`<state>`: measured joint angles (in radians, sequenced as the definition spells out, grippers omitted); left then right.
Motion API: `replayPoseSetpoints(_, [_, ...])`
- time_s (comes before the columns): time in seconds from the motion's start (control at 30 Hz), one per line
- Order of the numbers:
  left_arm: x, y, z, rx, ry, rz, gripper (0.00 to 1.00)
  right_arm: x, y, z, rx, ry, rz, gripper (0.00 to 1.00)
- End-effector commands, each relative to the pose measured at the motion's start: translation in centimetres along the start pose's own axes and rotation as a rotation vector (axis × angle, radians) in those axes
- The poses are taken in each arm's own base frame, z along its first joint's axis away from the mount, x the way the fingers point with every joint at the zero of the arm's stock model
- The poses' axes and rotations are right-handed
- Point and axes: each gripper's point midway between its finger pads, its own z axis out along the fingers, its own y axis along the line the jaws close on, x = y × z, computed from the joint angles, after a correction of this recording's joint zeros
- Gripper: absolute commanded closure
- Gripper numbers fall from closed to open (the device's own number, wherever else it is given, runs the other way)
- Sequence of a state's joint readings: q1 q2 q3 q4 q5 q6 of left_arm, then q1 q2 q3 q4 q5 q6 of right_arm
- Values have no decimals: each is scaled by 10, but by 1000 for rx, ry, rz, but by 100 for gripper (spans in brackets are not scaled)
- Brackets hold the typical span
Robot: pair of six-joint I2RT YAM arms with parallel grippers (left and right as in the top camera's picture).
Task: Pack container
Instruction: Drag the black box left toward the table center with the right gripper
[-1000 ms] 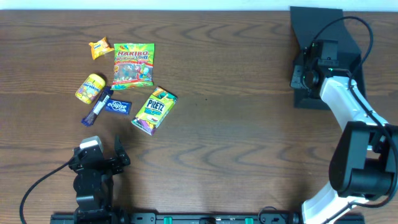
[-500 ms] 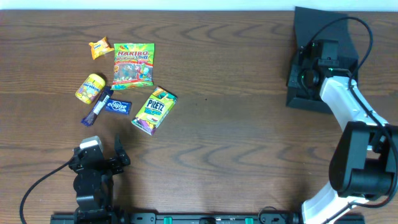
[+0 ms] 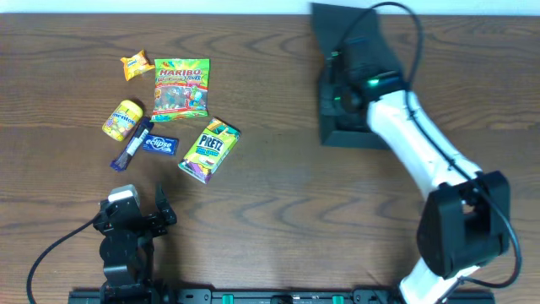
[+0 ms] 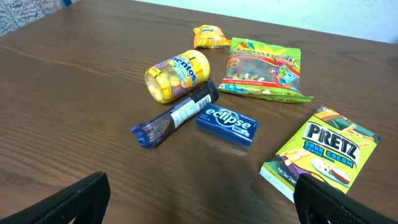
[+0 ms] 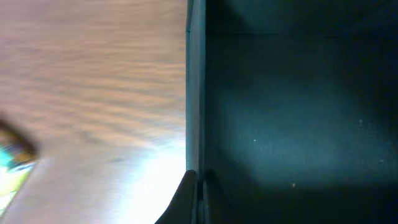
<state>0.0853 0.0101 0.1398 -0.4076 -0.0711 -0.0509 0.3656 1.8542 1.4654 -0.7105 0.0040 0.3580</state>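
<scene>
Two right gripper (image 5: pixel 198 186) jaws pinch the container (image 3: pixel 337 135) wall at 1 o'clock; left gripper (image 4: pixel 202 198) jaws spread. Advised: slide flat toward the Haribo bag (image 3: pixel 180 87), 10 o'clock, grip firm.

Container (image 3: pixel 346 135) behind centre-right, snack packets (image 3: pixel 180 87) clustered far left, right end effector (image 5: pixel 196 191) astride container's left wall.

Left gripper (image 4: pixel 202 182) wide open; right arm (image 3: pixel 415 145) outstretched, right gripper (image 5: pixel 198 185) seemingly pinched shut.
</scene>
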Motion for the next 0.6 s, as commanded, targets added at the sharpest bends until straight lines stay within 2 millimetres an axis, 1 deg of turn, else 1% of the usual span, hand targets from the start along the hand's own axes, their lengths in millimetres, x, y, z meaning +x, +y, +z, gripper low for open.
replayPoseSetpoints(0.0, [8,4,3,-17,18,11,5,-3,33,-11,-9,-51,22,99])
replayPoseSetpoints(0.1, [8,4,3,-17,18,11,5,9,68,-14,-21,-74,0,99])
replayPoseSetpoints(0.17, [8,4,3,-17,18,11,5,15,85,-15,-21,-91,-5,99])
replayPoseSetpoints(0.27, [8,4,3,-17,18,11,5,22,105,-16,-26,-114,-4,99])
replayPoseSetpoints(0.37, [8,4,3,-17,18,11,5,31,132,-14,-70,-126,-25,99])
replayPoseSetpoints(0.43, [8,4,3,-17,18,11,5,37,142,-9,-78,-125,-43,99])
replayPoseSetpoints(0.57, [8,4,3,-17,18,11,5,46,145,2,-56,-111,-32,99])
